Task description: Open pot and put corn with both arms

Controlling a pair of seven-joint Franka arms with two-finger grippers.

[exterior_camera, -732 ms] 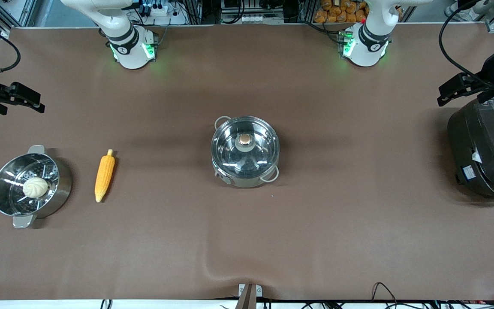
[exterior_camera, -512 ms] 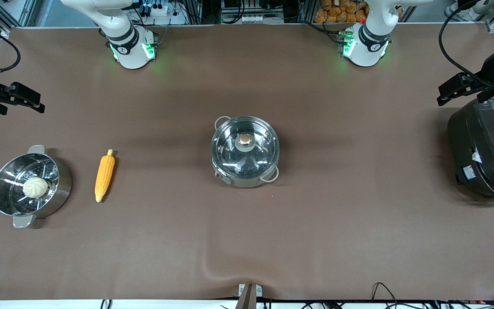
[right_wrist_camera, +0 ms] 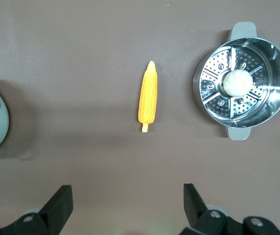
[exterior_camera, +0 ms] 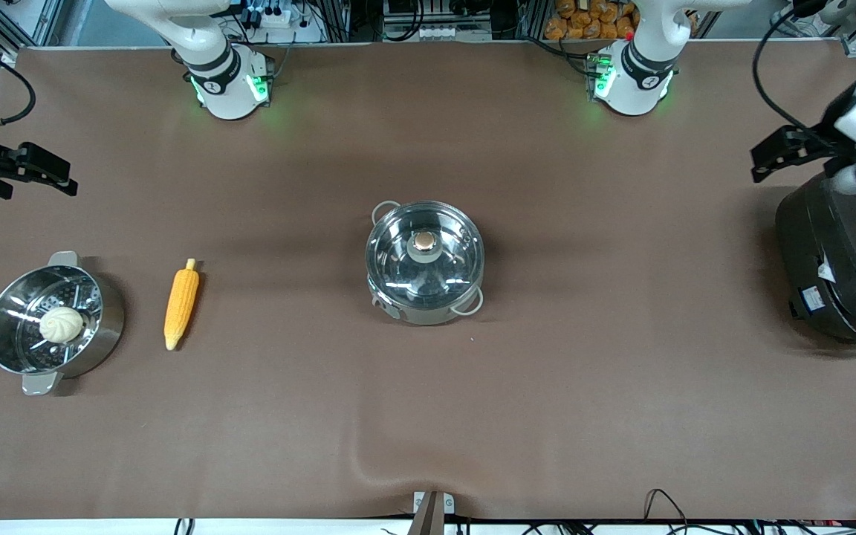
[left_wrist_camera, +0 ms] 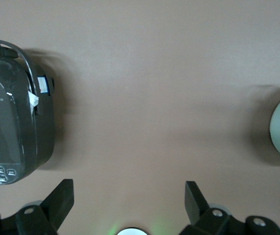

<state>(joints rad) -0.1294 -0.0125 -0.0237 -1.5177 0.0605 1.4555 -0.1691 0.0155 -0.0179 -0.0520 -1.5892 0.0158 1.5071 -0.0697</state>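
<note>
While neither of my arms has touched anything, the pot (exterior_camera: 425,261) sits mid-table with its glass lid (exterior_camera: 423,251) on, knob (exterior_camera: 423,241) up and centred. Everything below is placed relative to the pot.

Left gripper (exterior_camera: 790,153): high over the table edge at the left arm's end, well apart from the pot, just beside the black cooker (exterior_camera: 840,267). Jaws spread fully, nothing between them; the left wrist view shows both fingers (left_wrist_camera: 60,199) wide over bare cloth, with the cooker on one side and what may be the pot's edge at the frame border, too cropped to be sure.

Right gripper (exterior_camera: 30,169): high over the right arm's end, also well apart from the pot. Jaws fully apart, empty. Its wrist camera looks straight down on the corn (right_wrist_camera: 148,97) and the steamer pot (right_wrist_camera: 242,81).

Corn (exterior_camera: 180,305): flat on the cloth, between the pot and the steamer pot (exterior_camera: 53,322), nearer the steamer, pale stub pointing toward the robot bases. A white bun (exterior_camera: 62,325) rests in the steamer insert; not mine to move.

Judgement: layout splits the work. The corn lies on the right arm's side, so that arm suits the pick; the left arm is free to lift the lid by its knob. Lid must clear first, else corn has nowhere to go. The glass lid could slip in a narrow knob pinch.
</note>
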